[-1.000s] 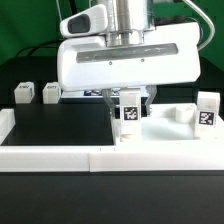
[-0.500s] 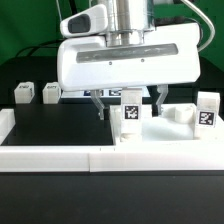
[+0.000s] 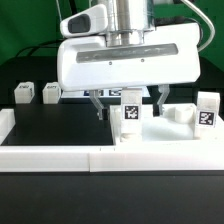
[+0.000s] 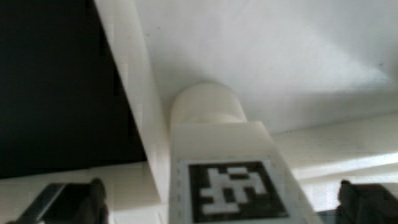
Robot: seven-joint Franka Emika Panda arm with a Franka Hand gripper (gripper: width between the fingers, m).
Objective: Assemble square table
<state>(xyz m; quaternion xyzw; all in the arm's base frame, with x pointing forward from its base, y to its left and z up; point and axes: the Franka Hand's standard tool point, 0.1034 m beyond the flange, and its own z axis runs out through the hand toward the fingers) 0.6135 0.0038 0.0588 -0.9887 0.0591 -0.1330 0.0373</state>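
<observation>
Watching the end effector (image 3: 129, 108), jaws spread either side of the upright leg (image 3: 130, 117) near the middle of the table top (image 3: 170, 136) in the exterior view, I worry a skewed retreat could clip and tilt it.

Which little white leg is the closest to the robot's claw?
The leg standing upright between the open gripper's fingers. Two other legs sit far off at the exterior view's left, and a fourth leg at its right.
</observation>
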